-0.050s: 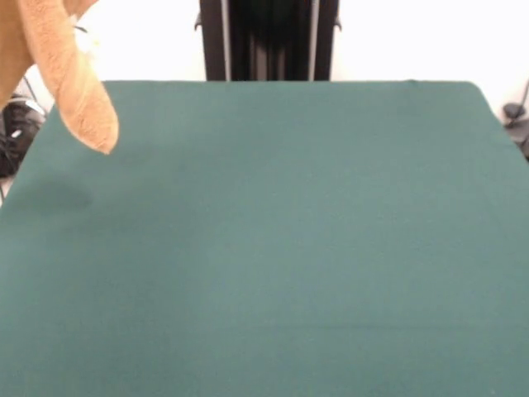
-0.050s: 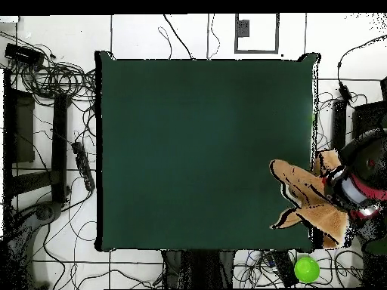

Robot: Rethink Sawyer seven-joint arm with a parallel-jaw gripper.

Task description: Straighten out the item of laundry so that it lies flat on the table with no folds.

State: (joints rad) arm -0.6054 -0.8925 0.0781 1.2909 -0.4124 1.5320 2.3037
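Observation:
The item of laundry (image 1: 70, 83), an orange-tan terry towel, hangs bunched in the air at the top left of the front view. Its lower tip dangles over the table's (image 1: 289, 248) far left corner and casts a faint shadow on the green top. From overhead the towel (image 2: 306, 198) drapes in folds across the table's (image 2: 196, 151) right edge, below the red and black arm's end. My gripper (image 2: 335, 186) sits there, shut on the towel's upper part, with its fingers hidden by the wrist and cloth. The front view cuts the gripper off.
A bright green ball (image 2: 306, 269) lies on the floor off the table's far left corner. Cables and black gear (image 2: 64, 83) crowd the floor to the left. The black pedestal (image 1: 269, 40) stands behind the far edge.

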